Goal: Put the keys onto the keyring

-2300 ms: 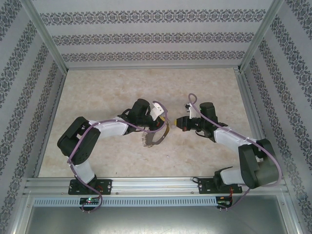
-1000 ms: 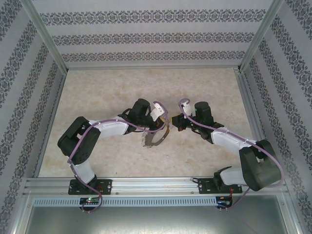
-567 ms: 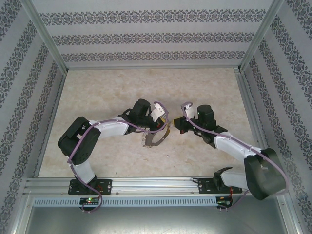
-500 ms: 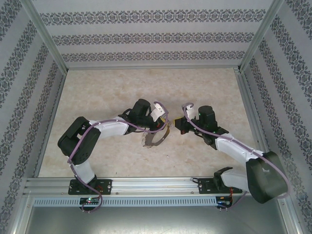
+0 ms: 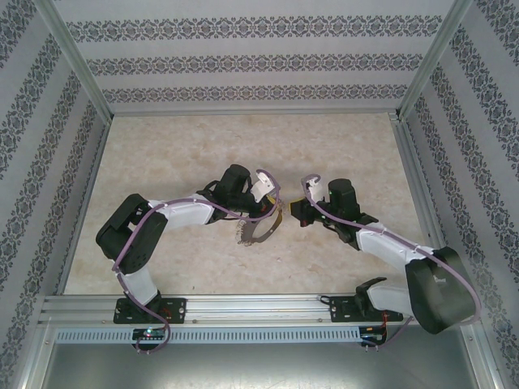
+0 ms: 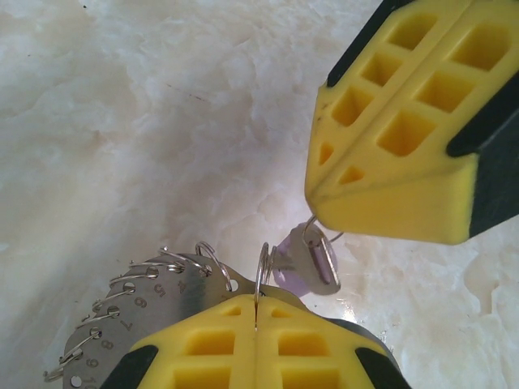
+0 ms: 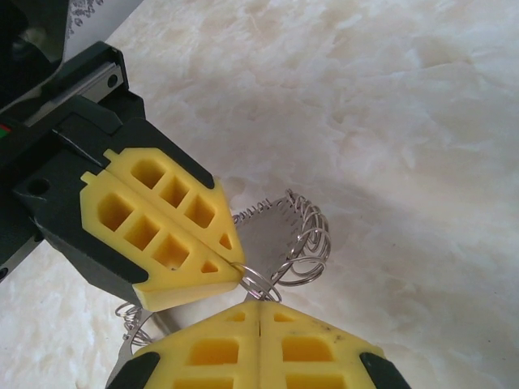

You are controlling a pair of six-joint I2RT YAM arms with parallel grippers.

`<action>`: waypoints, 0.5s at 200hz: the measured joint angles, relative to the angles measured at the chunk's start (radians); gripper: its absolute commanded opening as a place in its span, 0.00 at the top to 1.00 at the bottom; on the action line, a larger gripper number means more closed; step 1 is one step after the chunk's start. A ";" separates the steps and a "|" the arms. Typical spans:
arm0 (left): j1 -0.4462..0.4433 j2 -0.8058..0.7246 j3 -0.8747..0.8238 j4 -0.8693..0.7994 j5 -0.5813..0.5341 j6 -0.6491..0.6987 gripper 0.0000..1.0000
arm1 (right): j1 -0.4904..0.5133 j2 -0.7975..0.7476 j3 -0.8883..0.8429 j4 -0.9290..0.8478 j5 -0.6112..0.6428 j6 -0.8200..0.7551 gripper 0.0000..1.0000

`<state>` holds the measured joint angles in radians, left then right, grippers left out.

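We see the right gripper (image 5: 298,212) near frame centre, pinching a key (image 6: 308,261) beside the keyring (image 6: 154,304), which the left gripper (image 6: 256,306) clamps; threading not done.

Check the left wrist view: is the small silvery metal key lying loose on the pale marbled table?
No, the key hangs pinched at the tip of the shut right gripper, above the table.

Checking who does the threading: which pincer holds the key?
The right pincer: the key hangs from its tips, while the left pincer grips a keyring loop.
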<state>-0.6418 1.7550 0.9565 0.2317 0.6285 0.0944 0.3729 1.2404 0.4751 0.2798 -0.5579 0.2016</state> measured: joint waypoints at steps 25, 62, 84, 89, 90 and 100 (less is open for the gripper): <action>0.000 0.000 0.000 0.000 0.000 0.000 1.00 | 0.013 0.021 0.000 0.009 0.000 0.000 1.00; 0.000 0.000 0.003 0.000 0.000 0.000 1.00 | 0.035 0.043 0.003 0.023 0.000 0.000 1.00; 0.000 0.000 0.004 -0.001 0.000 0.000 1.00 | 0.038 0.045 0.013 0.026 0.000 0.000 1.00; 0.000 0.000 0.004 -0.001 0.000 0.000 1.00 | 0.038 0.045 0.016 0.027 0.000 0.000 1.00; 0.000 0.000 0.004 -0.001 0.000 0.000 1.00 | 0.038 0.045 0.016 0.027 0.000 0.000 1.00; 0.000 0.000 0.004 -0.001 0.000 0.000 1.00 | 0.037 0.045 0.022 0.031 0.000 0.000 1.00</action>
<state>-0.6418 1.7554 0.9607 0.2310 0.6289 0.0944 0.4103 1.2858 0.4973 0.3111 -0.5575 0.2020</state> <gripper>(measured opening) 0.048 0.050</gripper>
